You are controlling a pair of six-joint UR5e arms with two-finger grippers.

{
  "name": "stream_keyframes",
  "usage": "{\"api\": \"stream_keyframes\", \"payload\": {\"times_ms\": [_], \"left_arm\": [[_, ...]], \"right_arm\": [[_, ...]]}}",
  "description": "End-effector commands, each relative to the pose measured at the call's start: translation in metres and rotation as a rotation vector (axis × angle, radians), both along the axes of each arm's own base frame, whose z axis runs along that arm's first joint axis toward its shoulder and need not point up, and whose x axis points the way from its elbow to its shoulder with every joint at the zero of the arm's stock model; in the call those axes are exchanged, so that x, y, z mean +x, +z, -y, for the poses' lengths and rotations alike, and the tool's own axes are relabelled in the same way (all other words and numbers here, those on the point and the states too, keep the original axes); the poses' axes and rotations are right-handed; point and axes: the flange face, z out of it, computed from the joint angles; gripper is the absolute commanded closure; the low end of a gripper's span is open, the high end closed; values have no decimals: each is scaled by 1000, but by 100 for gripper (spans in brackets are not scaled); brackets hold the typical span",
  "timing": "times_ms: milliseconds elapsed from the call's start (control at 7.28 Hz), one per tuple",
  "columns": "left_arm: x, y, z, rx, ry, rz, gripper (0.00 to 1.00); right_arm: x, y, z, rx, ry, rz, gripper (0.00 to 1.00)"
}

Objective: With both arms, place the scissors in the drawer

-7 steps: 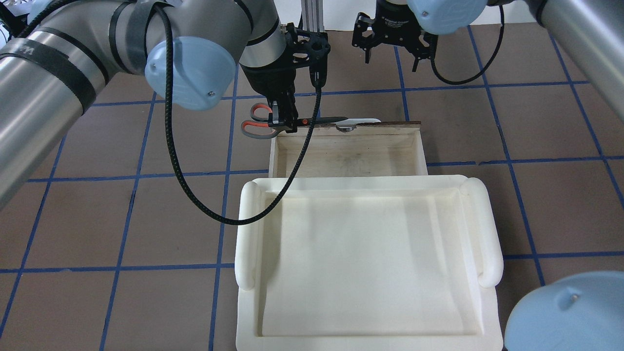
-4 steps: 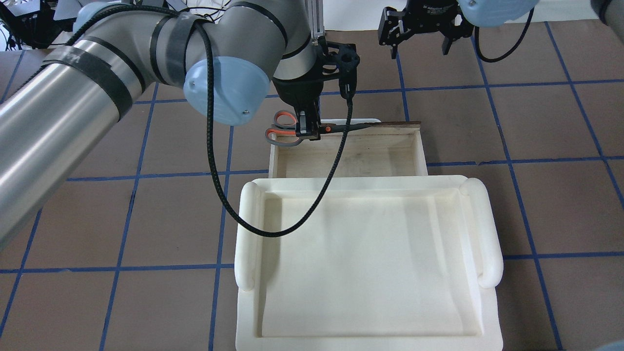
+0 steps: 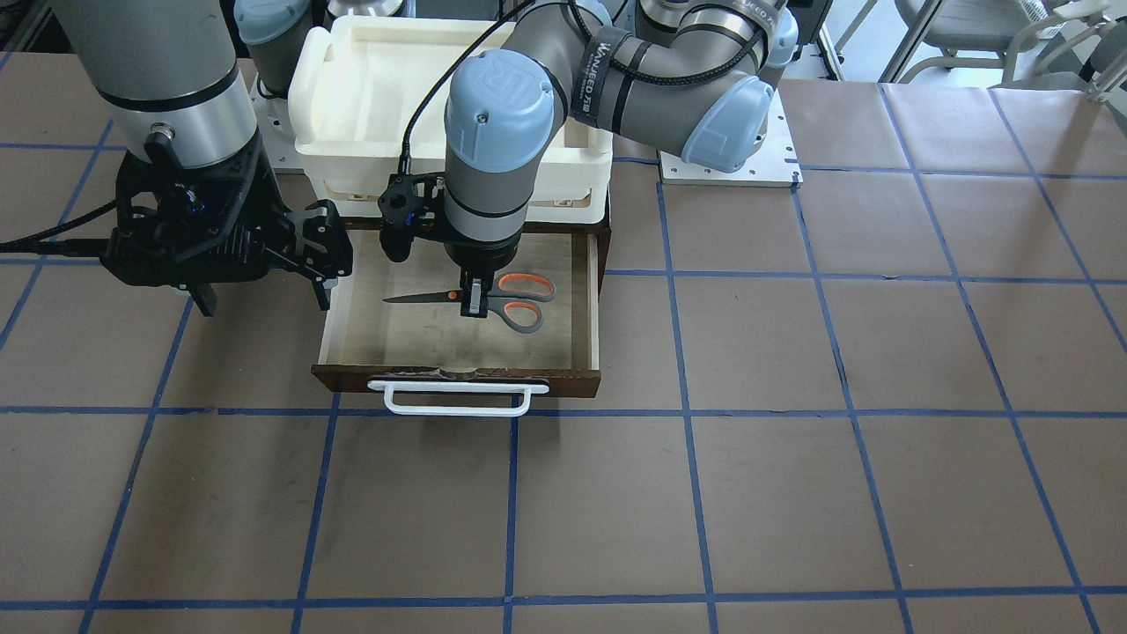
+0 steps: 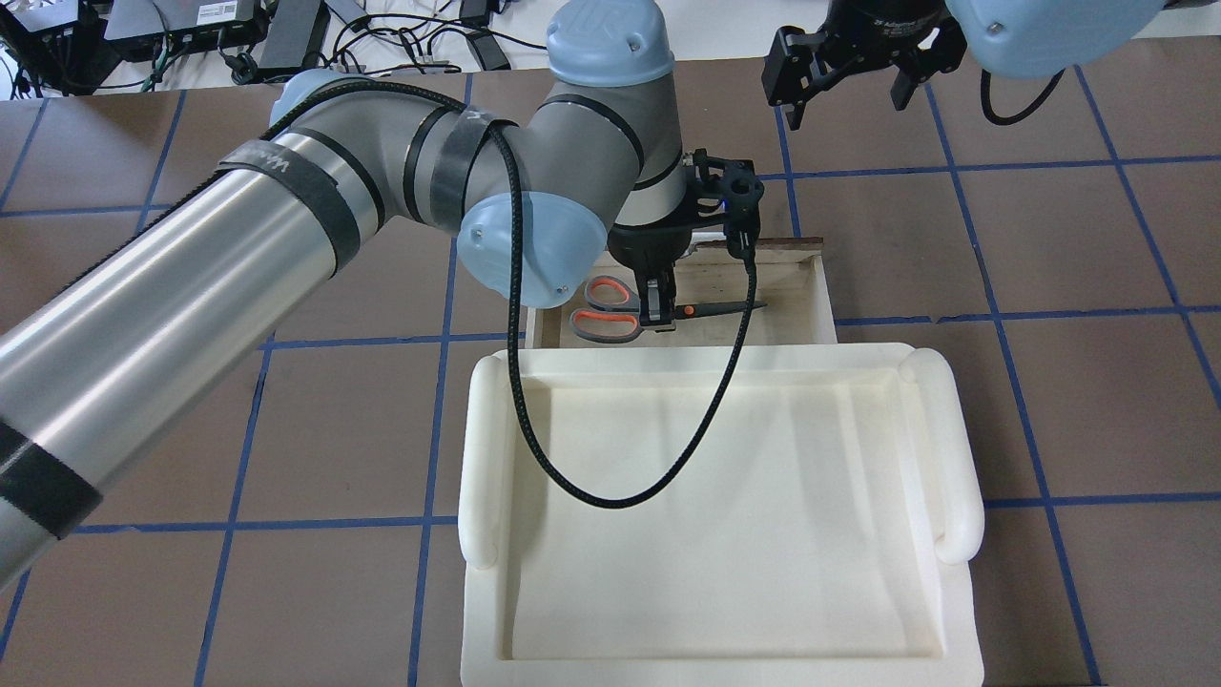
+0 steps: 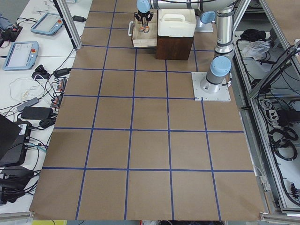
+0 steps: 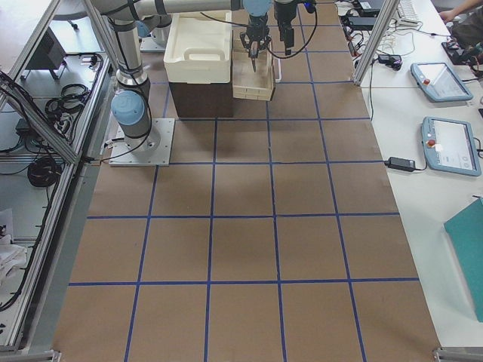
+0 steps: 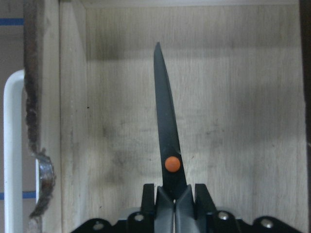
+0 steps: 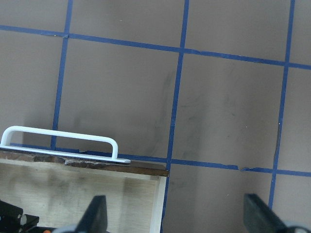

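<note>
The brown table (image 3: 792, 458), gridded with blue tape, carries a dark cabinet topped by a white foam tray (image 4: 482, 458). The left arm (image 4: 286, 239) reaches in from the overhead view's left, over the tray's far left corner. The right arm (image 3: 167, 79) hangs at the far right.

The drawer (image 3: 581, 299) stands pulled out on the tray's far side, its white bar handle (image 3: 458, 409) farthest from the robot.

The right gripper (image 4: 849, 100) hovers above the table, just beyond the drawer's far right corner, with its fingers spread wide and holding nothing.

The left gripper (image 3: 474, 306) points straight down into the drawer and pinches the scissors (image 7: 166, 121) just behind the orange pivot. The scissors lie level over the plywood floor and parallel to the drawer front. Their closed blades point right in the overhead view and their handles left. Whether they touch the floor I cannot tell.
</note>
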Motion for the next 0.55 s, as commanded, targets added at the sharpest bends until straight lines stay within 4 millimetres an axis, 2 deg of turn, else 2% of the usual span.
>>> {"api": "stream_keyframes", "payload": {"times_ms": [0,275,412], "left_arm": [[-10,-7,-7,-6,19,-12,100],[-12,-20,-12,0,13,-7,100],[-12,-19,-13,0,11,-7,88]], "right_arm": [[-16,-4,3,27,-18,56,0],[-15,3,-4,25,-19,50,0],[-14,3,-12,45,-17,57,0]]}}
